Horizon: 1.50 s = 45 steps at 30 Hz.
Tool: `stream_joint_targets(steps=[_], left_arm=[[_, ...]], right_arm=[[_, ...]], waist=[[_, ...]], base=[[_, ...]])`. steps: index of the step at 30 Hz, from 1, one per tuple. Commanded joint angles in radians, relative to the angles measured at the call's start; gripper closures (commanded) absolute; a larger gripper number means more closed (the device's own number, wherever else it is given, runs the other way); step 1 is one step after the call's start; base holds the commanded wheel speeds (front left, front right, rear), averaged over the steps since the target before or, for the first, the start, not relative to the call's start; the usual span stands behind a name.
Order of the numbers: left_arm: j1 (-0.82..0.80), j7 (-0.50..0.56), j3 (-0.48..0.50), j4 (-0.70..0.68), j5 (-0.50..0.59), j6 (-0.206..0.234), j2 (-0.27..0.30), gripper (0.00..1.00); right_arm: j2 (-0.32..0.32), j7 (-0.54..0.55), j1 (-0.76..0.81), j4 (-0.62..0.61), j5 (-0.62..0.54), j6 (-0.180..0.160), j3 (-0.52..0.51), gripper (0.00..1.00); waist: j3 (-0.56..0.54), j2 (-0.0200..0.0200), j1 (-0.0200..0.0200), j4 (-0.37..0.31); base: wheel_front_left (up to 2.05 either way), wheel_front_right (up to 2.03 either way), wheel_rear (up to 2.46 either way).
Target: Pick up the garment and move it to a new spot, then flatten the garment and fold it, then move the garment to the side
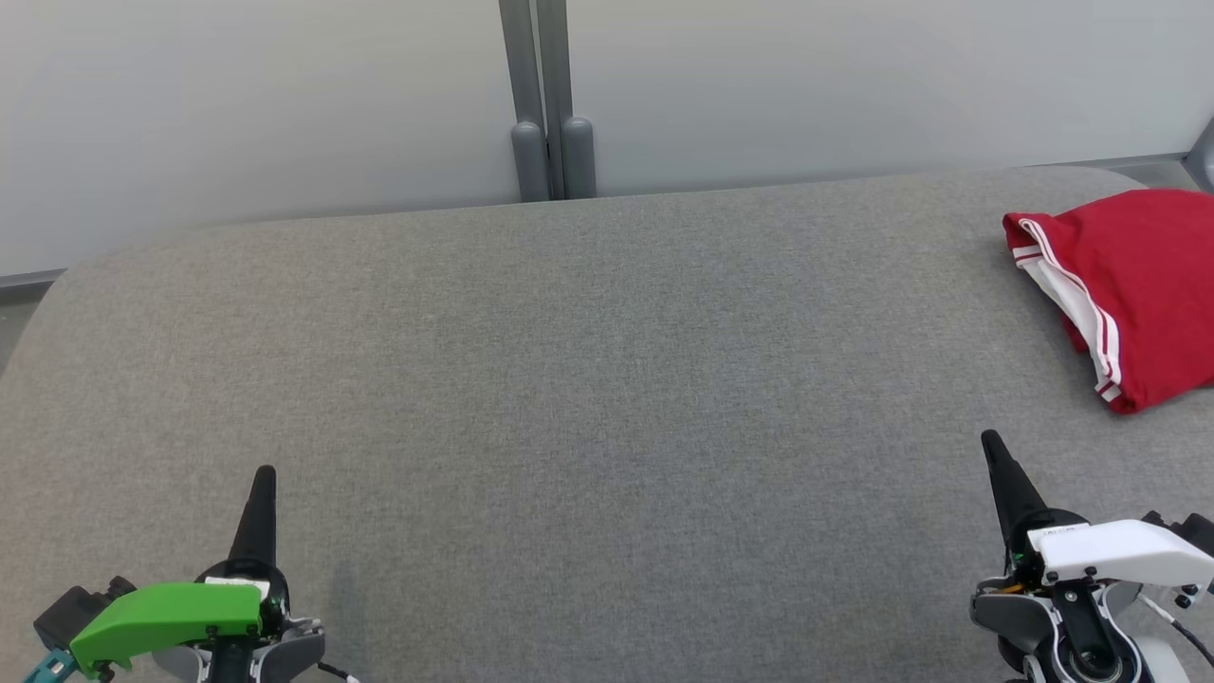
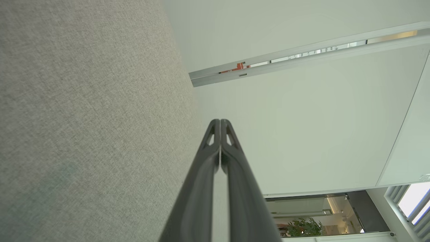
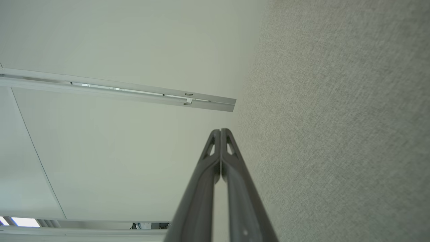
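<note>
On the grey surface [image 1: 588, 379], far right, lies the garment [image 1: 1143, 285], seemingly folded.

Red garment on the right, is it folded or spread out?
Folded: the red garment lies in a compact bundle, white-striped edges layered, on the gray surface; its right side is out of frame.
</note>
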Motion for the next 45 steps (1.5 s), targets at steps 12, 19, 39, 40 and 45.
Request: stream_joint_targets(steps=[12, 19, 39, 40, 45], left_arm=[[-0.037, 0.028, 0.016, -0.01, -0.103, -0.012, 0.006, 1.0], [-0.045, 0.042, 0.022, -0.011, -0.148, -0.016, 0.006, 1.0], [-0.052, 0.055, 0.028, -0.011, -0.199, -0.02, 0.007, 1.0], [-0.052, 0.055, 0.028, -0.011, -0.199, -0.02, 0.007, 1.0], [-0.052, 0.055, 0.028, -0.011, -0.199, -0.02, 0.007, 1.0]], right_arm=[[-0.006, 0.027, -0.03, -0.005, 0.117, 0.0, -0.003, 1.0], [-0.007, 0.041, -0.037, -0.004, 0.17, 0.0, -0.004, 1.0], [-0.007, 0.054, -0.041, -0.003, 0.23, 0.0, -0.004, 1.0], [-0.007, 0.054, -0.041, -0.003, 0.23, 0.0, -0.004, 1.0], [-0.007, 0.054, -0.041, -0.003, 0.23, 0.0, -0.004, 1.0]], waist=[[0.003, 0.0, 0.0, 0.004], [0.005, 0.0, 0.0, 0.006], [0.007, 0.0, 0.0, 0.009], [0.007, 0.0, 0.0, 0.009], [0.007, 0.0, 0.0, 0.009]], base=[[0.0, 0.0, 0.0], [0.0, 0.0, 0.0], [0.0, 0.0, 0.0], [0.0, 0.0, 0.0], [0.0, 0.0, 0.0]])
